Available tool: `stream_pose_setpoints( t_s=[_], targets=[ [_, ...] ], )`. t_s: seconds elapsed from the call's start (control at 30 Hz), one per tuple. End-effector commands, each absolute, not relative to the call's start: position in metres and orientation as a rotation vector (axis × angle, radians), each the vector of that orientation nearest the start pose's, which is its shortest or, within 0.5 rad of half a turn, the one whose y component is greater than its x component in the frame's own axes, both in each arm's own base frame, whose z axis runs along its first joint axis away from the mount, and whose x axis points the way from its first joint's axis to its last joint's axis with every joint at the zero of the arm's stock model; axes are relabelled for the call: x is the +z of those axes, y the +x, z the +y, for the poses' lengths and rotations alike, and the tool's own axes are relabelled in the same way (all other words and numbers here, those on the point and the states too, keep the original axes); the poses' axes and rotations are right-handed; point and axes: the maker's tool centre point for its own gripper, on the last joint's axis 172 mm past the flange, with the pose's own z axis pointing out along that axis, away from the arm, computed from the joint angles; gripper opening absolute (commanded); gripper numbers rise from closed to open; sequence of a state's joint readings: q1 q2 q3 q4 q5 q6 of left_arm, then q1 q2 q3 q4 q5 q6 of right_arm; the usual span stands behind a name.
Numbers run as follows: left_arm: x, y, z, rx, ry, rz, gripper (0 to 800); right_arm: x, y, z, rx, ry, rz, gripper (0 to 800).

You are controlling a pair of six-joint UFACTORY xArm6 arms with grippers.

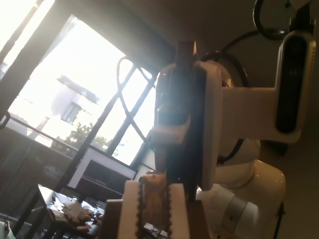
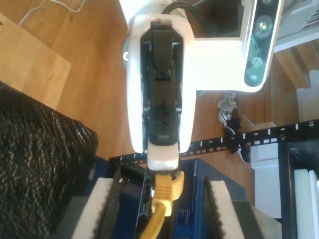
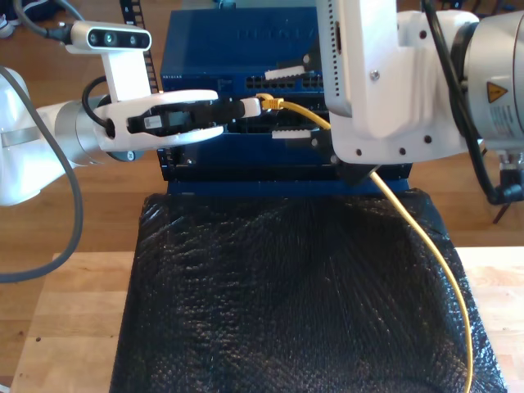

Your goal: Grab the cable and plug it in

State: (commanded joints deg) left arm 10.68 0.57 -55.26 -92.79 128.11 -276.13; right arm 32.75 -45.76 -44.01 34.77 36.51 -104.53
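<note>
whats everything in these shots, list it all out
cable: 1, yellow-orange, from the switch front over the black sheet to the exterior view's lower right
network switch: 1, blue, exterior view's top centre
black sheet: 1, crinkled, over the table
table: 1, light wood, exterior view's lower edge
rack rail: 1, black, numbered, beside the switch
window: 1, bright, behind my second arm
my first pincer: white and black, shut on the cable's plug at the switch
my second pincer: white pads, open, cable running between them
</note>
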Motion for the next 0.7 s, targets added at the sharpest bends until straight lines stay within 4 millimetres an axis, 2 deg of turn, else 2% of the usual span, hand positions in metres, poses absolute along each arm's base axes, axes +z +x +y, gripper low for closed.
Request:
stream_pose_setpoints(
  t_s=[0.47, 0.7],
  targets=[
    [0.4919, 0.3372, -0.1966, 0.528, 0.906, -0.748, 21, 0.4982, 0.3379, 0.2842, 1.547, 1.344, 2.289, 354],
    [0.4917, 0.3353, -0.1991, 0.520, 0.902, -0.750, 21, 0.5001, 0.3379, 0.2839, 1.552, 1.345, 2.283, 298]
  ],
)
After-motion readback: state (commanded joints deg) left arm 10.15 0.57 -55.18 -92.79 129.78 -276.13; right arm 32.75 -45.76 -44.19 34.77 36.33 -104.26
